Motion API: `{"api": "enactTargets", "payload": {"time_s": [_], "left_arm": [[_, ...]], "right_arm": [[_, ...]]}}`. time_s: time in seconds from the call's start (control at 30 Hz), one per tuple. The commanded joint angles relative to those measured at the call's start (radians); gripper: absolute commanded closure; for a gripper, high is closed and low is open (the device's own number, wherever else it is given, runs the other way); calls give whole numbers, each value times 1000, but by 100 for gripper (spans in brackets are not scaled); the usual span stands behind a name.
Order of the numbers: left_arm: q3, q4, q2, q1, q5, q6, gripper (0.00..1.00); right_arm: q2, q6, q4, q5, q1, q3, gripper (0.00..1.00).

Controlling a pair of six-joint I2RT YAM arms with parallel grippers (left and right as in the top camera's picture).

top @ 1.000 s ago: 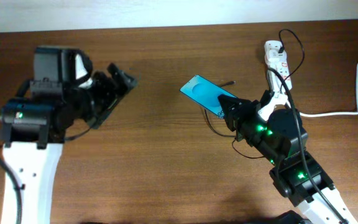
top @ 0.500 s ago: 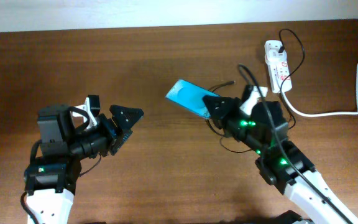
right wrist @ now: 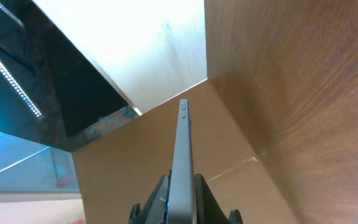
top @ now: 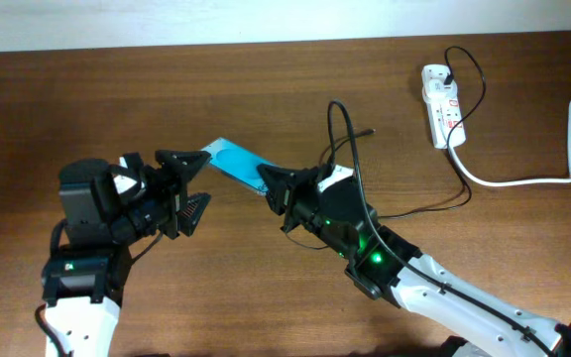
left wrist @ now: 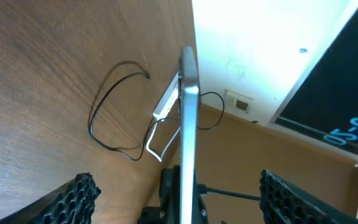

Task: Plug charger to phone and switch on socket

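Note:
My right gripper [top: 271, 184] is shut on the phone [top: 234, 161] and holds it edge-up above the table's middle, with the cyan screen showing. In the right wrist view the phone [right wrist: 183, 155] stands edge-on between the shut jaws [right wrist: 182, 199]. My left gripper [top: 192, 184] is open, with the phone's free end by its upper finger. In the left wrist view the phone [left wrist: 188, 118] sits between the spread fingers [left wrist: 73, 202], apart from both. The socket [top: 442, 104] lies at the back right with the charger plug [top: 447, 71] in it. The charger cable [top: 350, 149] loops near my right arm, its tip [top: 370, 131] lying free.
The socket's thick white cord [top: 523, 180] runs right and up to the table edge. The black cable trails over the table to my right arm [top: 434, 288]. Bare brown table [top: 87, 89] lies left and back.
My right gripper has carried the phone leftward from near the socket to the table's middle. My left gripper has moved down and turned toward it, its fingers now either side of the phone's end.

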State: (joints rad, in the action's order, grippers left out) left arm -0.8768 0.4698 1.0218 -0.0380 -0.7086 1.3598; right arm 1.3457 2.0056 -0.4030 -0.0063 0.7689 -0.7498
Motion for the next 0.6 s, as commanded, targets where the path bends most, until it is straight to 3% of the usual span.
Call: {"api": "enactTargets", "payload": {"time_s": [0.0, 0.07, 0.33, 0.4, 0.57], "left_arm": [[2, -31, 52, 47, 6, 43, 17], [2, -57, 95, 60, -67, 42, 23], [2, -185, 118, 63, -97, 88, 28], [2, -185, 118, 64, -100, 91, 40], [2, -185, 118, 101, -78, 91, 39]], "right_arm": [[-10, -116, -17, 19, 11, -21, 96], [-10, -222, -16, 17, 11, -21, 96], [-10, -218, -17, -16, 11, -21, 96], [-10, -217, -17, -16, 11, -21, 96], [-10, -212, -52, -39, 11, -21, 96]]}}
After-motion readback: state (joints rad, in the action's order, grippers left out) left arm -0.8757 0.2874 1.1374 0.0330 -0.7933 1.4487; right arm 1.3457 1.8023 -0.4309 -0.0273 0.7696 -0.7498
